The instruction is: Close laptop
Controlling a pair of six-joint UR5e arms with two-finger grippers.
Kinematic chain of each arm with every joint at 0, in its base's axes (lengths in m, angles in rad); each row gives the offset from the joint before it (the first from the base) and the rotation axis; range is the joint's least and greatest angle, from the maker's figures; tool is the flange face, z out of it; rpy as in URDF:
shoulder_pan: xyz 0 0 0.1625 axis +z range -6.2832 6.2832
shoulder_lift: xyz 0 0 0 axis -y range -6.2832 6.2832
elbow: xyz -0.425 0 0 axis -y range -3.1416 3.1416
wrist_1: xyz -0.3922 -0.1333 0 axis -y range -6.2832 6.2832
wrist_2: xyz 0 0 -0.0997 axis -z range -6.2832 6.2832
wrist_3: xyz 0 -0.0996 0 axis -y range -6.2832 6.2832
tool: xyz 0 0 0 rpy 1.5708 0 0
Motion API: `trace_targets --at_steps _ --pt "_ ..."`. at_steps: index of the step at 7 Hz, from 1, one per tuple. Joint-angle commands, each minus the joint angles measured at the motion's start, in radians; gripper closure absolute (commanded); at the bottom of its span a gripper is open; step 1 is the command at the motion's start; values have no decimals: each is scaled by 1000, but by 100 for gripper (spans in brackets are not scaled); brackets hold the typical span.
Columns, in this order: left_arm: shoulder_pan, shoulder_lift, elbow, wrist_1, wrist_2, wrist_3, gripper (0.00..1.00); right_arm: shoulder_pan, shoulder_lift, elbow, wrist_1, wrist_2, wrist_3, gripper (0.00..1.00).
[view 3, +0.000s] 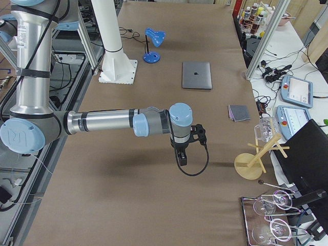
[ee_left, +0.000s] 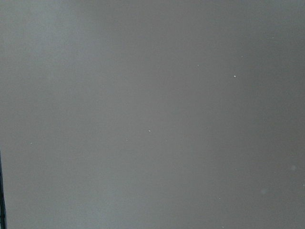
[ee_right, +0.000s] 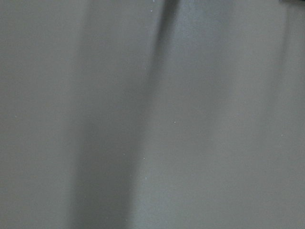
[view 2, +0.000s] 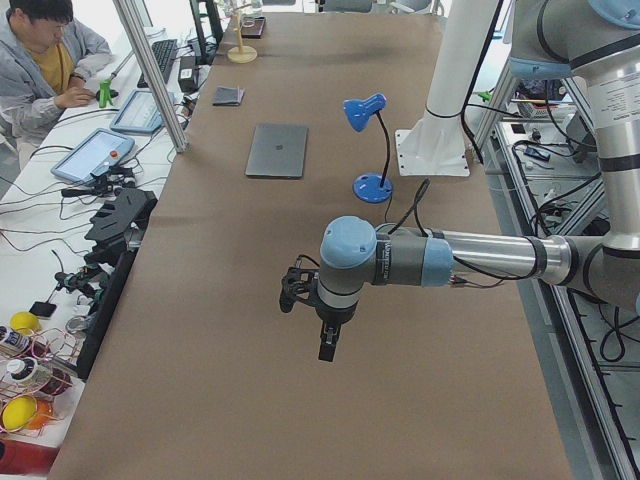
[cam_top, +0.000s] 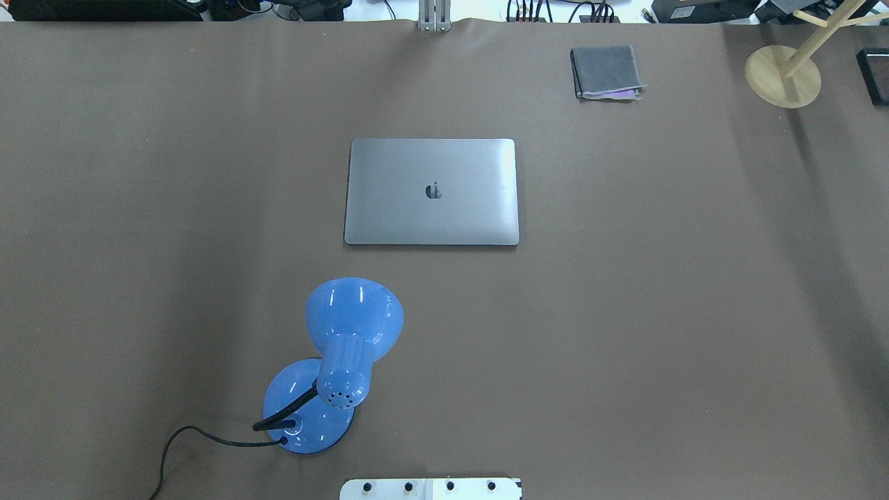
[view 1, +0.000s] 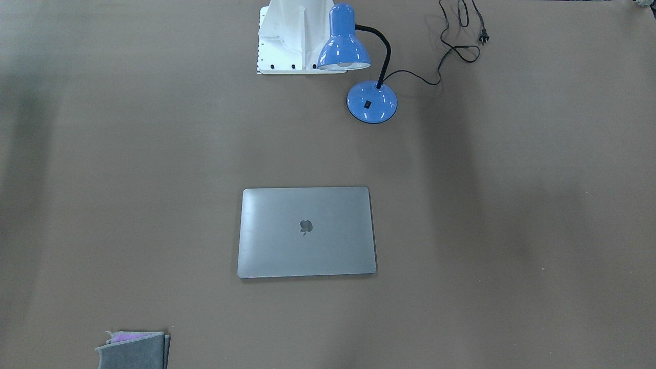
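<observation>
The laptop (view 1: 306,232) lies flat in the middle of the brown table with its lid down and the dark apple logo facing up. It also shows in the overhead view (cam_top: 431,192) and both side views (view 2: 277,150) (view 3: 197,75). My left gripper (view 2: 327,348) hangs over bare table far from the laptop, near the table's left end. My right gripper (view 3: 182,158) hangs over bare table towards the right end. Both show only in the side views, so I cannot tell whether they are open or shut. Both wrist views show only bare table.
A blue desk lamp (cam_top: 347,347) with a black cord (view 1: 456,46) stands between the robot's base (view 1: 287,41) and the laptop. A folded grey cloth (cam_top: 605,72) and a wooden stand (cam_top: 783,75) sit at the far right. An operator (view 2: 45,60) sits beside the table.
</observation>
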Motion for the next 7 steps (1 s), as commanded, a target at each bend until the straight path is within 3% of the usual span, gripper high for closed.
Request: trace_targets --at_steps 1,7 --pt "0 0 -1 -3 1 1 2 0 1 4 0 2 2 0" --pt "2 1 2 -4 -31 -28 2 0 2 6 2 8 2 0"
